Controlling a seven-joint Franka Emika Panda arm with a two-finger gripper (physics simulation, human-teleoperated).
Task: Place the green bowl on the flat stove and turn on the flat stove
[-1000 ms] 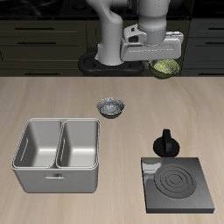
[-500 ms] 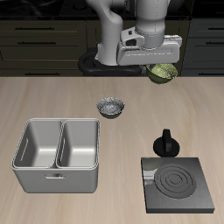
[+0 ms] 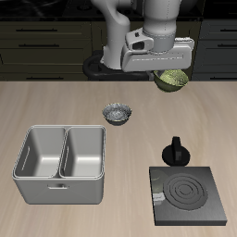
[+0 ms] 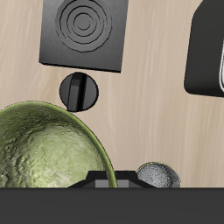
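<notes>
The green bowl [image 3: 171,80] hangs tilted in my gripper [image 3: 168,72], high above the table's back part. In the wrist view the green bowl [image 4: 44,149] fills much of the picture, with its mottled inside and pale rim showing. My gripper is shut on its rim; the fingers are mostly hidden. The flat stove [image 3: 188,194] lies near the table's front edge, dark grey with ring marks, and its black round knob [image 3: 174,151] stands at its back edge. The stove [image 4: 86,33] and knob [image 4: 79,91] also show in the wrist view, far below the bowl.
A grey-white patterned bowl [image 3: 118,114] sits mid-table, also in the wrist view [image 4: 158,176]. A grey double-basin metal tray [image 3: 61,165] stands near the front edge, its corner in the wrist view [image 4: 208,52]. Dark cabinets stand behind the table.
My gripper with the green bowl has moved a little lower and toward the table's front; the bowl stays held. Nothing else has moved.
</notes>
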